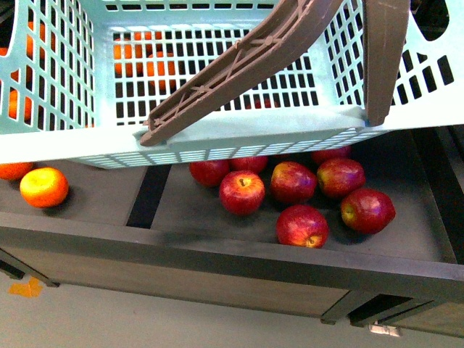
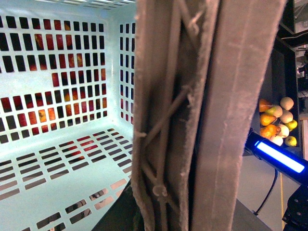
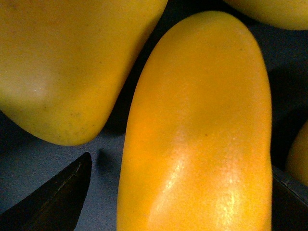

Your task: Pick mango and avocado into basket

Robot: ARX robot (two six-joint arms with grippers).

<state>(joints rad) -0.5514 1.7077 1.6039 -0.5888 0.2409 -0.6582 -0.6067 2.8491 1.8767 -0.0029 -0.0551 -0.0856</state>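
Two fingers [image 3: 55, 199] of the right pincer [image 3: 180, 163] spread wide, wrist close over the mango [image 3: 197, 120] between them, another yellow fruit [image 3: 67, 62] beside.

no lettering, label, brand or number can be read on the basket [image 1: 239, 130], mango [image 3: 197, 130], apples [image 1: 242, 192] or shelf [image 1: 217, 254].
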